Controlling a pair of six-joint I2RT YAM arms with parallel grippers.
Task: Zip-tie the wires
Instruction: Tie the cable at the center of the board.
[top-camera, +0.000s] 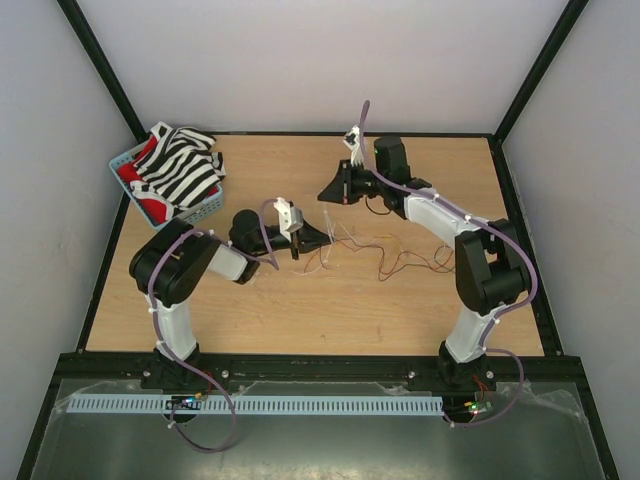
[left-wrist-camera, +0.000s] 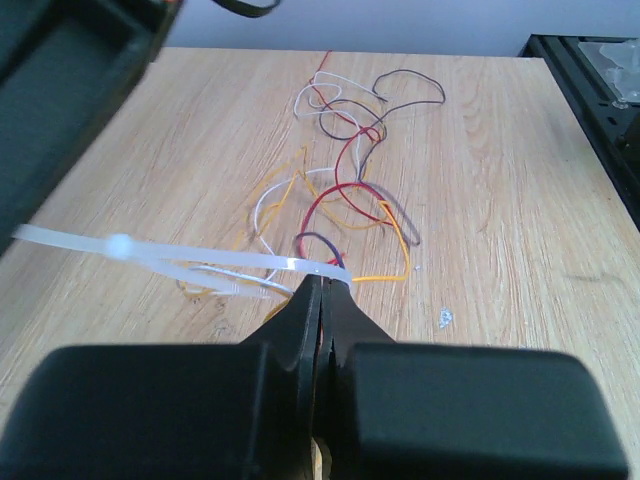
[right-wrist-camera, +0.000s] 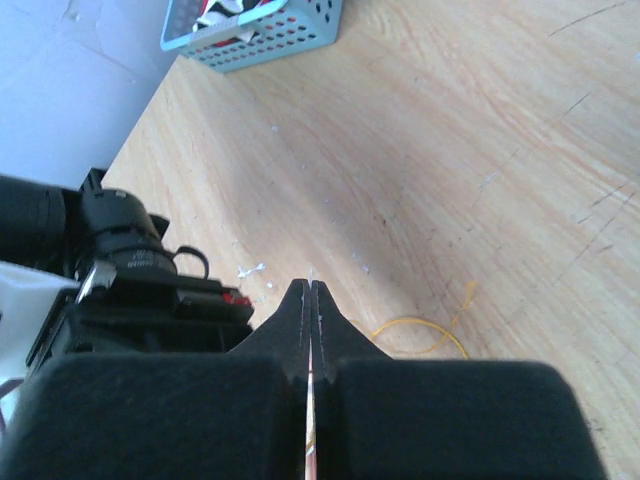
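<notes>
– Table (top-camera: 300, 320) first: what is it like?
– Pale wood with a fine grain, flat, framed by black rails. At its far left corner sits a light blue plastic basket (top-camera: 122, 165) with a perforated wall, stuffed with black-and-white striped cloth (top-camera: 180, 170).
– And the arms?
– Black and white shells, purple cables (top-camera: 155, 270) strung along them. The left hand (left-wrist-camera: 322, 285) is low near the table's middle, its black jaws clenched on the zip tie (left-wrist-camera: 200, 255). The right hand (right-wrist-camera: 311, 290) hangs farther back and slightly right, above the table. Its jaws are pressed together, and I cannot tell whether anything is nipped between them.
– The wires (left-wrist-camera: 345, 190)?
– Hair-thin curly strands in red, orange, white and dark. They lie in a loose tangle on the table just beyond the left hand and trail off to the right.
– And the zip tie itself?
– A thin, translucent whitish strip, smooth and glossy. It runs backward from the left hand's tips, above the near end of the tangle.
</notes>
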